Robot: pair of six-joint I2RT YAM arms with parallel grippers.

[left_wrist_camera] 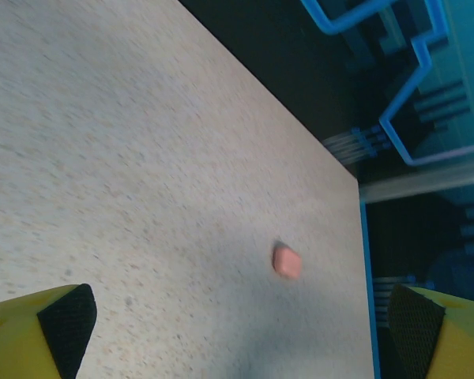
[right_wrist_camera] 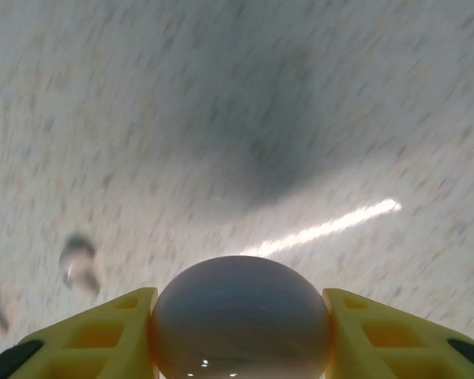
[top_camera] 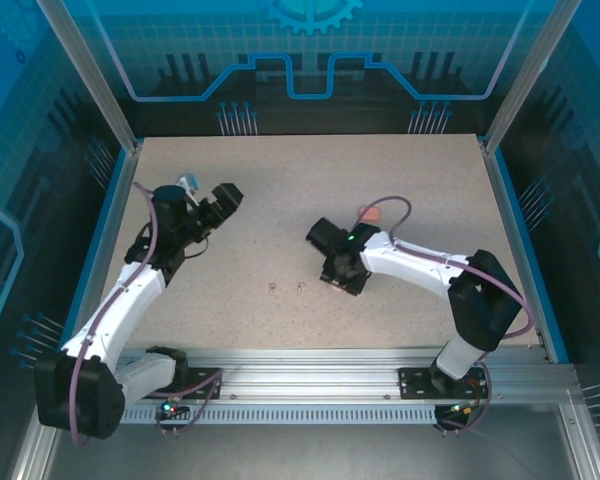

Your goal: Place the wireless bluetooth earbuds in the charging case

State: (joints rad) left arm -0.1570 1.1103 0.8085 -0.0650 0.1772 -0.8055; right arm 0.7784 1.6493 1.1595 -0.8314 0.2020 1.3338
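Two tiny pale stemmed earbuds [top_camera: 300, 288] on speckled counter [top_camera: 280, 180], lower centre of top view, just lower-left of right jaws, the nearer pair; blurred, stem axis unclear. Those jaws closed on glossy rounded pale shell [right_wrist_camera: 241, 316], prob. a case. Far-off left jaws wide open, empty; small pink case [left_wrist_camera: 287, 260] ahead.

Two earbuds lie on the table [top_camera: 230, 320] toward the middle of its near edge: one earbud [top_camera: 270, 289] and a second earbud [top_camera: 299, 289] just beside it. There are two cases: one pink case [top_camera: 369, 213] on the table's right half, toward the far edge, and one smooth rounded case [right_wrist_camera: 241, 316] clamped between yellow fingers [right_wrist_camera: 95, 335]. Two arms stand at the near edge, the left arm [top_camera: 130, 290] and the right arm [top_camera: 430, 268], with one gripper each, two in all.
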